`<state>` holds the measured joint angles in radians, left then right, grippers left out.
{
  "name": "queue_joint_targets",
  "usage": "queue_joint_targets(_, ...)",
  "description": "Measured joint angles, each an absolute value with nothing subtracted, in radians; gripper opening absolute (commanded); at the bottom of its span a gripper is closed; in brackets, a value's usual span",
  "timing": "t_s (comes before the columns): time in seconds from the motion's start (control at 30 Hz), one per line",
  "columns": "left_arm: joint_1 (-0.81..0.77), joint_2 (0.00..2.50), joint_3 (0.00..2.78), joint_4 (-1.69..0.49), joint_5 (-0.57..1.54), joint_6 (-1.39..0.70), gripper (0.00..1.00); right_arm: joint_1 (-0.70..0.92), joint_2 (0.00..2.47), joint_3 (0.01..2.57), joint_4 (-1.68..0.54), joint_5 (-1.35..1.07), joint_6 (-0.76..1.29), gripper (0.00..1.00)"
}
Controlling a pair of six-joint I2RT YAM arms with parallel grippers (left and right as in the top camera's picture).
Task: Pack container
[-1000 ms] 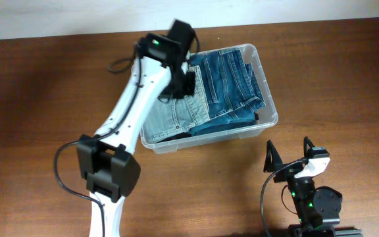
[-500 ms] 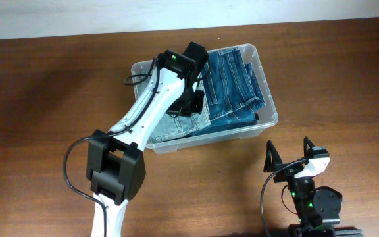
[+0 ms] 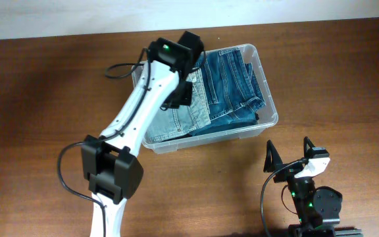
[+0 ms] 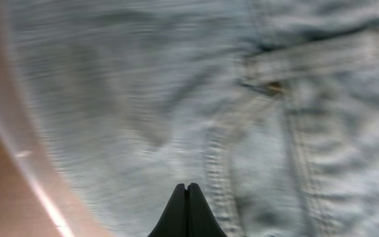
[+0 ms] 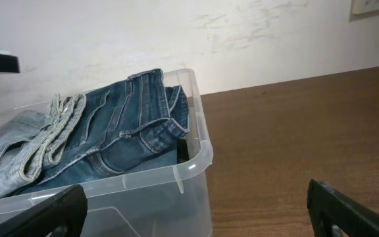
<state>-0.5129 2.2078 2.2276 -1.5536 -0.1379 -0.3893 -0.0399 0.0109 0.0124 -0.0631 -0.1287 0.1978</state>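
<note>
Overhead view: clear plastic container (image 3: 229, 133) sits on the brown wooden surface (image 3: 45, 99), toward the far side and a little right of centre, set at a slight angle. 2 folded pairs of jeans fill it side by side: dark blue jeans (image 3: 232, 85) on the right half, light blue jeans (image 3: 176, 122) on the left half, the light pair overlapping the dark pair's edge near the middle. White left arm (image 3: 137, 112) reaches from the near edge diagonally up over the container's left half, its black wrist above the far-left corner and pointed down into the bin. Left wrist view: left pincer (image 4: 187, 197) has its 2 black fingertips pressed together with nothing between them, just over the light denim; a pocket seam and a small metal rivet (image 4: 273, 86) show beyond the tips, and the bin's clear wall runs down the left of the frame. Picture is blurred, so cannot tell whether the tips touch the cloth. Right pincer (image 3: 288, 155) rests near the front edge of the surface, right of centre, near the container's front right corner but apart from it, fingers spread wide and empty. Right wrist view: the container's rounded corner stands ahead and to the left, dark jeans mounded above its rim, pale wall (image 5: 275, 33) behind.
</note>
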Motion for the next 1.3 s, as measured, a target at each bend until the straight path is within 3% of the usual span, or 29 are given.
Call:
queue_joint_targets(0.27,-0.416,2.208,2.166,-1.541,-0.159,-0.408,0.0,-0.04,0.011,0.012,-0.063,-0.129,0.197,0.99)
queue_joint_targets(0.67,-0.425,2.193,2.012,-1.401,-0.142,-0.409,0.0,-0.04,0.011,0.012,-0.063,-0.129,0.197,0.98)
queue_joint_targets(1.03,-0.425,2.174,2.111,-1.515,-0.123,-0.39,0.02,-0.04,0.011,0.012,-0.063,-0.129,0.197,0.98)
queue_joint_targets(1.13,-0.425,2.116,2.189,-1.56,-0.119,-0.36,0.12,-0.04,0.011,0.012,-0.063,-0.129,0.197,0.98)
queue_joint_targets(1.27,-0.425,2.004,2.239,-1.592,-0.115,-0.328,0.55,-0.04,0.011,0.012,-0.063,-0.129,0.197,0.98)
queue_joint_targets(1.3,-0.425,1.976,2.244,-1.6,-0.116,-0.316,0.7,-0.04,0.011,0.012,-0.063,-0.129,0.197,0.98)
